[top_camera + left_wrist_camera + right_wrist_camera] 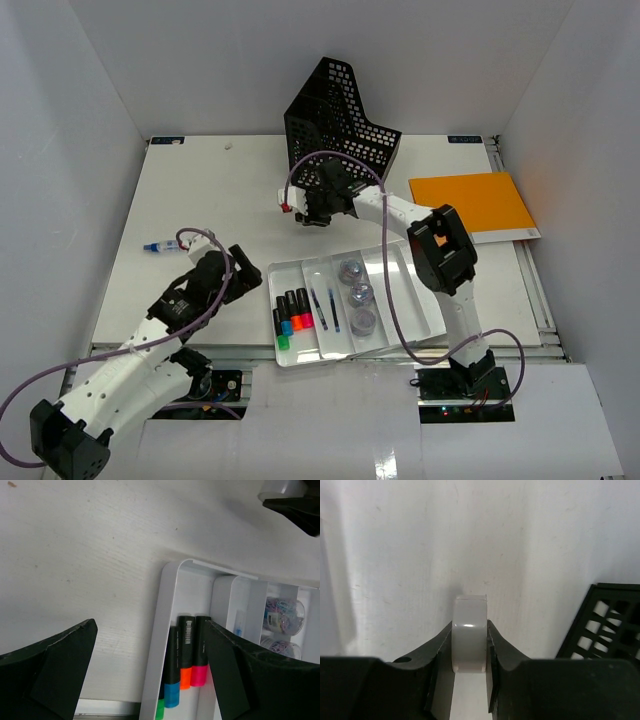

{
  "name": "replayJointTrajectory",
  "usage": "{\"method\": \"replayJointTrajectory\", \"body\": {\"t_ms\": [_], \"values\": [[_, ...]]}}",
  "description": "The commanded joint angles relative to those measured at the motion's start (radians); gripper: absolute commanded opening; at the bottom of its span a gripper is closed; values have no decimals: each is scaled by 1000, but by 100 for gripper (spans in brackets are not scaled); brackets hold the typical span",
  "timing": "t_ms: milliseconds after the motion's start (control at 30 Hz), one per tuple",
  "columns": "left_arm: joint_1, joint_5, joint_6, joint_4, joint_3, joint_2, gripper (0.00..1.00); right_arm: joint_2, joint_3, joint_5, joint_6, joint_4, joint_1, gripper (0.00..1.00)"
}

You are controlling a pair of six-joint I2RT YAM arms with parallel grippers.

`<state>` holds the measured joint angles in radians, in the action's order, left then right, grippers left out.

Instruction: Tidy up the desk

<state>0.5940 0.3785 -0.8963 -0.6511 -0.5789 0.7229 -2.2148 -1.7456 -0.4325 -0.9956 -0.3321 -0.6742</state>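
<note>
Right fingers (pixel 434 652) pinch the tape roll (pixel 469 640); carry it level to the tray (pixel 161 625); left fingers (pixel 55 675) wide open, empty.

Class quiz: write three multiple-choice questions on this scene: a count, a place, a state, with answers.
1. How many clear round jars stand in the white compartmented plastic tray? A two, B three, C five.
2. Where is the flat orange folder? A in that tray, B upright against a wall, C flat on the white desk.
3. The right gripper is: A shut on a white roll, B open, C unseen.
Answers: B, three line one compartment; C, it lies right of the tray; A, its jaws clamp the roll's sides.
</note>
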Motion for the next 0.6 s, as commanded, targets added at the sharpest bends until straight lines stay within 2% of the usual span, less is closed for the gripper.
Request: {"method": "replayJointTrajectory", "body": {"t_ms": [0,100,200,333,500,567], "values": [[-201,-179,80,149,-20,84,98,301,140,-126,132,20,19,8],[-362,-456,130,277,-13,156,98,480,252,-168,194,12,70,8],[-514,-575,153,326,-32,244,98,614,452,-158,251,4,130,8],[-659,-661,167,346,-73,320,98,797,704,-74,244,1,196,8],[-779,-665,158,312,-125,425,98,886,879,-64,249,-4,249,11],[-812,-647,153,287,-149,469,98,882,901,-44,248,-6,252,13]]}}
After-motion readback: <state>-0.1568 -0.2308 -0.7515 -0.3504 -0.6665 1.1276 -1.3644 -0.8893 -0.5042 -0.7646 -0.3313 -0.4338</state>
